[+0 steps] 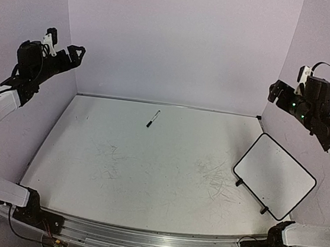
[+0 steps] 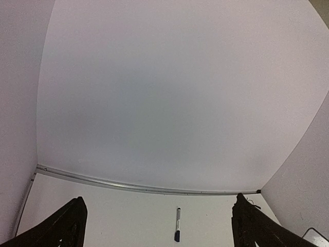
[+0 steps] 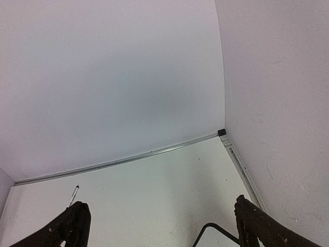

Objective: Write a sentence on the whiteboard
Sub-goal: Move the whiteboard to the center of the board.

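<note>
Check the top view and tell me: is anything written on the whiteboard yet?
No, the whiteboard is blank, with no blue words on it.

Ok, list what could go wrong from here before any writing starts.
1. The marker lies flat and thin, far back. The open left claw could nudge it into rolling rather than grip it.
2. The whiteboard sits skewed on the right with nothing holding it, so pen pressure may slide it.
</note>
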